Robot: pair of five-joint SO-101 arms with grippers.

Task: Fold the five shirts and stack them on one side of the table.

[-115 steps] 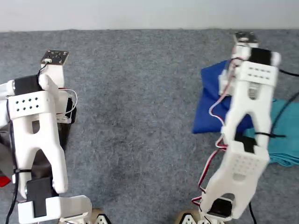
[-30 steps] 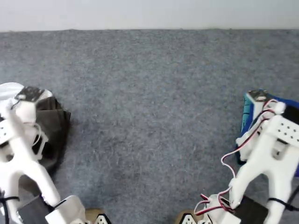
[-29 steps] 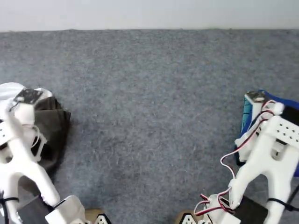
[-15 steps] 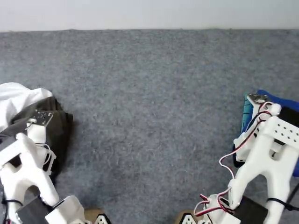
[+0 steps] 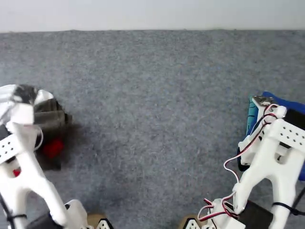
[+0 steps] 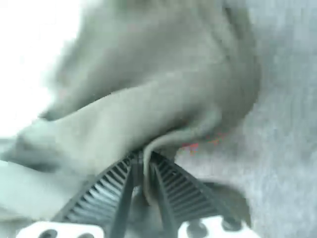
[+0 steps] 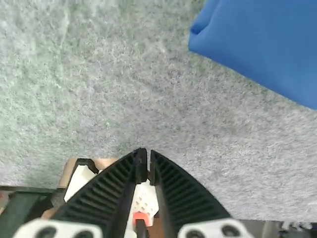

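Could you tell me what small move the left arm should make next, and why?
Probably lift the grey shirt and draw it toward the middle of the table. The left gripper looks shut on a fold of it, it is bunched against white cloth and something red, and the middle offers room to spread it.

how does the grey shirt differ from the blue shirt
The grey shirt is bunched and pinched in the left gripper; the blue shirt lies flat with a neat edge, apart from the shut right gripper. The grey shirt sits at left, the blue shirt at right. Only the blue one rests on the table.
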